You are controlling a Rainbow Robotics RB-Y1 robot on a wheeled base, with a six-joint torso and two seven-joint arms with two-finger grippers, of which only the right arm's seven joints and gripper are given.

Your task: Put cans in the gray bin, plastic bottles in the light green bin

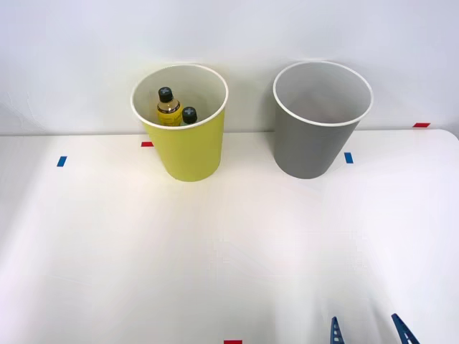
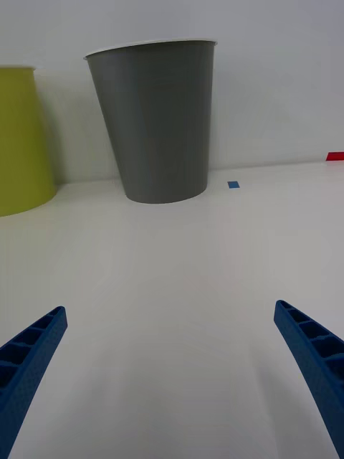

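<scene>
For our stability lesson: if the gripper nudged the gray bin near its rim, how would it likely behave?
The gray bin would probably tip rather than slide: it tapers to a narrower base. It looks empty, so likely light. Its smooth wall may slip against the open right gripper.

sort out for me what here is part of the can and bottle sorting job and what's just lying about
Part of the job:
- gray bin
- light green bin
- two plastic bottles inside the light green bin
- right end effector, open

Just lying about:
- blue tape marks
- red tape marks
</scene>
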